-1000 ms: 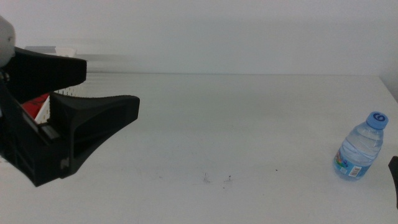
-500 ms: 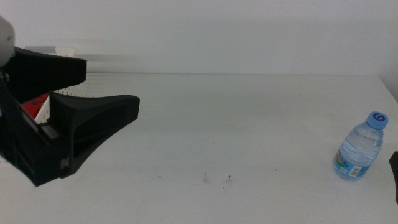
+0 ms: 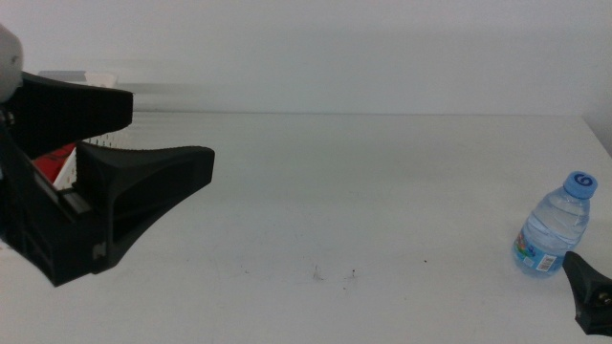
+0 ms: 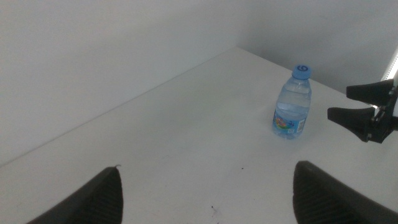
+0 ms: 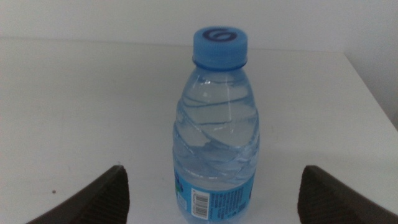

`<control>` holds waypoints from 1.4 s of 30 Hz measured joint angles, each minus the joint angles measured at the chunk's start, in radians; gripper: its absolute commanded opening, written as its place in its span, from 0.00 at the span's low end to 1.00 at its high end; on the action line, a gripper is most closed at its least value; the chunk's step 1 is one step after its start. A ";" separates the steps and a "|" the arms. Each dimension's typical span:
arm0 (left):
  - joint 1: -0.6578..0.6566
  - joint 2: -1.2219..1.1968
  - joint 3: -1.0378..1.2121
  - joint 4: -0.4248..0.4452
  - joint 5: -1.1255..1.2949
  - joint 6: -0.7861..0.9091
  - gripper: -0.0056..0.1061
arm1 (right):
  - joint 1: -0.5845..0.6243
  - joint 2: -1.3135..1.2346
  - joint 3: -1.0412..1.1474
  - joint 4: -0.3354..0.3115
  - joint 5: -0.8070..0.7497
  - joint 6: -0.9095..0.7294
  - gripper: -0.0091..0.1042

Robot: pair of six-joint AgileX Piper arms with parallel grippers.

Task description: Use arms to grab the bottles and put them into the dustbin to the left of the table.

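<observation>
The water bottle (image 3: 555, 227) stands upright at the table's (image 3: 382, 191) 3 o'clock edge. The right gripper (image 5: 214, 186), jaws spread wide, faces it squarely — close on the label band, below the blue cap (image 5: 219, 45), so it won't tip. The left gripper (image 3: 163, 139) waits at 9 o'clock, jaws apart, high over the table. Broad bare tabletop lies between — little margin rightward.

A dark "G"-like mark sits on the water bottle's blue cap (image 5: 220, 38)
</observation>
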 measured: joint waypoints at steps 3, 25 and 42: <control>0.000 0.000 0.000 0.000 0.000 0.000 0.89 | 0.000 0.057 0.000 0.000 -0.049 -0.020 0.90; 0.000 0.000 0.000 0.000 0.000 0.000 0.89 | 0.000 0.468 -0.004 0.081 -0.476 -0.117 0.90; 0.000 0.000 0.000 0.000 0.000 0.000 0.89 | 0.000 0.652 -0.174 0.056 -0.485 -0.074 0.90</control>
